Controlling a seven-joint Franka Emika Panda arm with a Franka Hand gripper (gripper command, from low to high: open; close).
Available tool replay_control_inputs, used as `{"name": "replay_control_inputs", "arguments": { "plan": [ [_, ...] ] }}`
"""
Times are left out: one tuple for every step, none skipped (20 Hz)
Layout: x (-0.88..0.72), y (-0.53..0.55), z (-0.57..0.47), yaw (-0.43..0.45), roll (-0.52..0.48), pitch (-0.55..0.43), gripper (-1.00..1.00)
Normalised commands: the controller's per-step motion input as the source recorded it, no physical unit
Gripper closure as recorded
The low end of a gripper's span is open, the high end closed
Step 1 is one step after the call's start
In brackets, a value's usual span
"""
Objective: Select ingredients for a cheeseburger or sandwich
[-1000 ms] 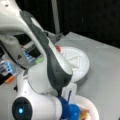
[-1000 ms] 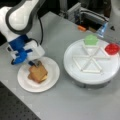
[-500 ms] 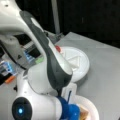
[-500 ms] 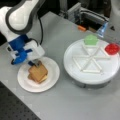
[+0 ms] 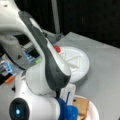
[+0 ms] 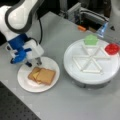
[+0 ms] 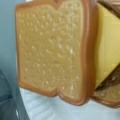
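The sandwich (image 6: 42, 75) lies on the white plate (image 6: 25, 83) at a front view's lower left: the top bread slice (image 7: 51, 48) sits skewed over the yellow cheese (image 7: 107, 45), with a darker layer and a lower bread edge showing beneath it in the wrist view. The gripper (image 6: 37, 60) hangs over the plate's upper rim, just beside the stack; its jaws are parted and hold nothing. At the same view's right stands a round divided tray (image 6: 75, 75) carrying a green piece (image 6: 91, 39) and a red piece (image 6: 112, 48); in both front views the arm (image 5: 47, 62) occupies the left side.
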Motion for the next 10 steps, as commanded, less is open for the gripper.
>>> {"name": "replay_control_inputs", "arguments": {
  "plan": [
    [0.24, -0.35, 0.04, 0.302, 0.071, 0.111, -1.0],
    [0.24, -0.34, 0.05, 0.302, 0.076, 0.115, -1.0],
    [0.23, -0.33, 0.06, 0.29, 0.08, 0.128, -1.0],
    [0.2, -0.32, 0.08, 0.278, 0.073, 0.13, -1.0],
    [0.19, -0.31, 0.08, 0.277, 0.073, 0.13, -1.0],
    [0.17, -0.29, 0.1, 0.264, 0.056, 0.131, -1.0],
    [0.13, -0.27, 0.14, 0.228, 0.008, 0.147, -1.0],
    [0.07, -0.26, 0.18, 0.197, -0.028, 0.156, -1.0],
    [0.04, -0.24, 0.21, 0.191, -0.037, 0.158, -1.0],
    [0.0, -0.21, 0.25, 0.167, -0.065, 0.164, -1.0]
  ]
}}
